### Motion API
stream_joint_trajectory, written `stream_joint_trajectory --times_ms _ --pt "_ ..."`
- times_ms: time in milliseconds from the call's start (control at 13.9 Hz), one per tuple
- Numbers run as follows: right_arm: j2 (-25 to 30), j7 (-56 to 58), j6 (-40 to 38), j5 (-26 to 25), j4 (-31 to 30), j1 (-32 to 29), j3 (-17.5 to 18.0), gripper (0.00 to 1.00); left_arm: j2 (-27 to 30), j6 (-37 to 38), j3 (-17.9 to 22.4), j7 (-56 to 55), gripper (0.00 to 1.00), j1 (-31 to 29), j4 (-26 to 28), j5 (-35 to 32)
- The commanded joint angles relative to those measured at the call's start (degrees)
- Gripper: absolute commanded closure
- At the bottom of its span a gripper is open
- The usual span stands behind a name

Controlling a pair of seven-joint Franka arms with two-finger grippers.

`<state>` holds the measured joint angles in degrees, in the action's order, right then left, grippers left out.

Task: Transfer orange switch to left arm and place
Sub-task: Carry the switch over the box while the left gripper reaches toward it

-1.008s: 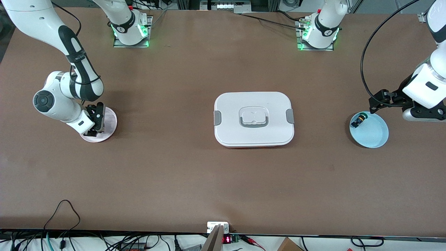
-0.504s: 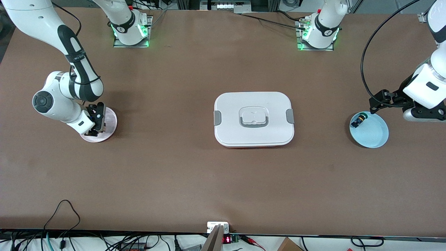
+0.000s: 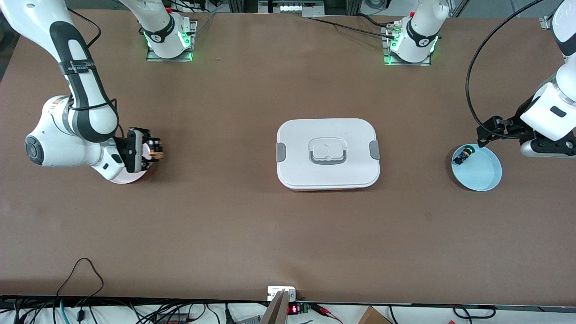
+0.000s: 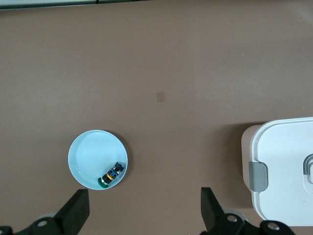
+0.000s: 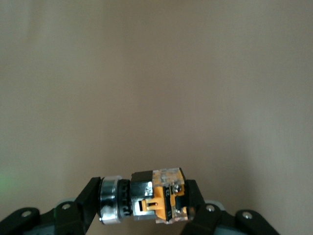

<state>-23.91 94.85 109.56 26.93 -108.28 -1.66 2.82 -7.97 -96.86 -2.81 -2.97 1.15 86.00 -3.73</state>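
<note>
My right gripper [image 3: 154, 150] is shut on the orange switch [image 3: 155, 150], a tiny black cylinder with an orange end, and holds it over the edge of the pink plate [image 3: 128, 177]. In the right wrist view the orange switch [image 5: 146, 198] sits clamped between the two fingers. The white box [image 3: 328, 153] with grey clips lies at the table's middle. My left gripper [image 3: 483, 133] is open and empty, above the table just beside the blue plate [image 3: 482, 173]; it also shows in the left wrist view [image 4: 145, 215].
A similar black switch with a green cap [image 3: 463, 156] lies in the blue plate, also seen in the left wrist view [image 4: 111, 174]. Both arm bases stand along the table's edge farthest from the front camera. Cables lie along the edge nearest it.
My right gripper has risen from the pink plate with the orange switch and turned toward the box. The left arm has not moved.
</note>
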Motion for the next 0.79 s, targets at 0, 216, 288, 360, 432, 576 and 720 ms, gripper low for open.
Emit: stream_joint_trajectory --times_ms 0,216,288,360,432,576,720 --pt "0.09 -1.51 -1.46 12.12 3.16 0.52 7.34 1.00 -0.99 0.97 0.35 0.86 0.00 0.17 -1.97 -0.57" --pt "0.00 -1.60 2.56 29.78 4.12 4.80 12.20 1.00 -0.99 1.06 0.26 0.86 0.00 0.25 -1.97 -0.49" --pt "0.00 -1.60 4.42 35.33 4.74 7.96 12.21 1.00 -0.99 1.15 0.08 0.86 0.00 0.25 -2.06 -0.31" --pt "-0.35 -1.69 6.78 41.99 7.01 11.47 12.21 1.00 -0.99 1.84 0.17 0.77 0.00 0.17 -2.06 1.43" --pt "-1.05 -1.60 9.59 47.63 8.68 14.81 12.21 1.00 -0.91 3.85 0.26 0.77 0.00 0.08 -2.06 3.62" --pt "-2.10 -1.69 17.05 57.23 11.94 20.27 12.21 1.00 -0.91 8.86 0.17 0.77 0.00 0.08 -2.15 6.10" --pt "-4.82 -1.78 22.34 64.44 17.55 25.29 12.21 1.00 -0.91 13.25 0.00 0.60 0.00 0.17 -2.15 10.12"
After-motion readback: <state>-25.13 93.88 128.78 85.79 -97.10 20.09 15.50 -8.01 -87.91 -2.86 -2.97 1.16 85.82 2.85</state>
